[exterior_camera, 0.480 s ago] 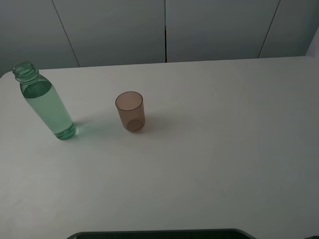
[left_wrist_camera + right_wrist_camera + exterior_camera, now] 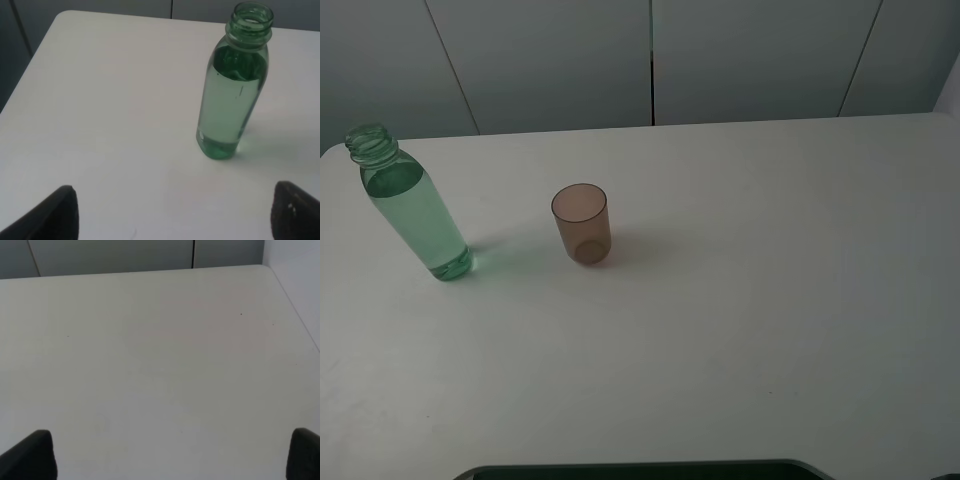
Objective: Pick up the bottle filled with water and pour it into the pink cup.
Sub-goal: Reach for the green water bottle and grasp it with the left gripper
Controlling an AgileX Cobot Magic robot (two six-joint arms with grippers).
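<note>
Spreading wide, the left hand (image 2: 178, 214) shows only its two dark fingertips (image 2: 59, 214) at the edges of the left wrist view, with bare desk (image 2: 110, 100) between them and nothing gripped. The bottle (image 2: 232, 100) stands ahead of this hand and off toward one fingertip's side, not touching either tip.

Right hand (image 2: 167, 456): same stance, tips far apart and holding nothing. The right wrist view shows only plain white desk surface ahead of it, up to a far corner. Neither hand appears in the exterior high view.

Bottle (image 2: 410, 205), high view: upright, no cap, green-tinted clear plastic. It is filled with clear liquid up to about the shoulder. It stands near the far left corner of the desk (image 2: 770, 300), on the left arm's side.

Pink cup (image 2: 582, 225): upright, mouth open. It stands to the right of the bottle, near it but clearly apart, with a gap of bare desk between. It looks empty, though I cannot tell for certain through the tinted wall.

Grey panels (image 2: 540, 60) rise behind the desk's far edge.
</note>
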